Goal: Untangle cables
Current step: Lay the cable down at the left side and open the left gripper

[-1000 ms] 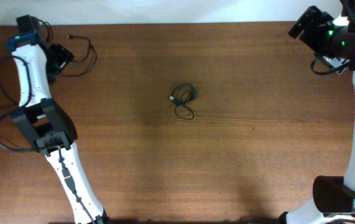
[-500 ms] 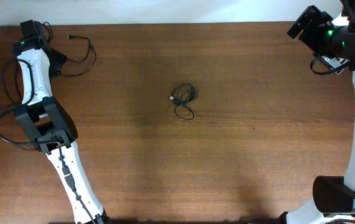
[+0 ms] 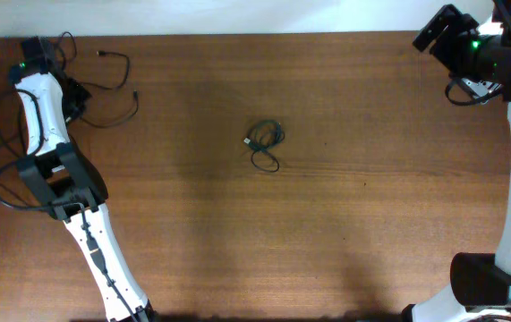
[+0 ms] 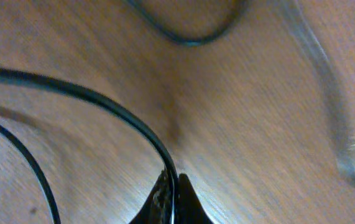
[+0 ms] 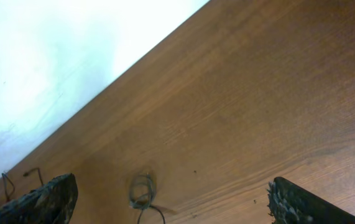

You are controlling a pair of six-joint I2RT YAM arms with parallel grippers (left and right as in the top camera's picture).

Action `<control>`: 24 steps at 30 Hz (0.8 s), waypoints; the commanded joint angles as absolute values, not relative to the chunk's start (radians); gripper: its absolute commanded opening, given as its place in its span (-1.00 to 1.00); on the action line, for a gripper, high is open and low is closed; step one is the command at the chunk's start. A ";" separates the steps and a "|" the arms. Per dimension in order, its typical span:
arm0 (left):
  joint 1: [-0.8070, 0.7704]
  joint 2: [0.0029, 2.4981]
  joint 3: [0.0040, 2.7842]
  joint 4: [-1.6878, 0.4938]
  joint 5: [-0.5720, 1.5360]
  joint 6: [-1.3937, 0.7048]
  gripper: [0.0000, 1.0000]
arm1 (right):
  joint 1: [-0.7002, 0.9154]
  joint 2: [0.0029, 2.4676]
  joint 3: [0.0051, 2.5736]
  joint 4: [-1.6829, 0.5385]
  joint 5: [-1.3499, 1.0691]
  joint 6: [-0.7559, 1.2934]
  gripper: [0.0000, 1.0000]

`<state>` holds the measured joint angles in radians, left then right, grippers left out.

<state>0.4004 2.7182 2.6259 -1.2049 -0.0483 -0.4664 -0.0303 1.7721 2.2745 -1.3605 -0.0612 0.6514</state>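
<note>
A loose black cable point(image 3: 116, 76) sprawls in wide loops at the table's far left corner. My left gripper point(image 3: 72, 94) sits low over it. In the left wrist view the left gripper point(image 4: 174, 190) is shut on one strand of that cable point(image 4: 102, 99), which runs straight into the closed tips. A second, small black cable point(image 3: 263, 143) lies coiled in a knot at the table's middle, and appears as a small coil point(image 5: 143, 190) in the right wrist view. My right gripper point(image 3: 434, 31) hangs high at the far right corner, open point(image 5: 172, 180) and with nothing in it.
The brown wooden table point(image 3: 327, 224) ends at a white wall point(image 5: 53, 62) along the back. More strands of the loose cable point(image 4: 183, 40) lie around the left gripper. The left arm's own wiring point(image 3: 0, 188) loops beside its forearm.
The left gripper has gone from open to shut on a strand of the loose cable and has moved lower. The cable's loops have shifted slightly. The right arm has not moved.
</note>
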 commanded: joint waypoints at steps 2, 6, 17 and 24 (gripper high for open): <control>0.402 2.719 2.858 -1.346 0.113 -0.393 -1.00 | -0.033 1.774 2.281 -1.357 -0.067 0.655 0.97; 0.405 2.719 2.978 -1.587 0.163 -0.346 -1.00 | -0.033 1.774 2.281 -1.358 -0.068 0.654 0.96; 0.614 2.719 2.947 -1.689 0.044 -0.327 -1.00 | -0.033 1.774 2.281 -1.386 -0.068 0.654 0.97; 0.641 2.719 2.828 -1.664 -0.026 -0.327 0.55 | -0.033 1.774 2.281 -1.381 -0.068 0.655 0.97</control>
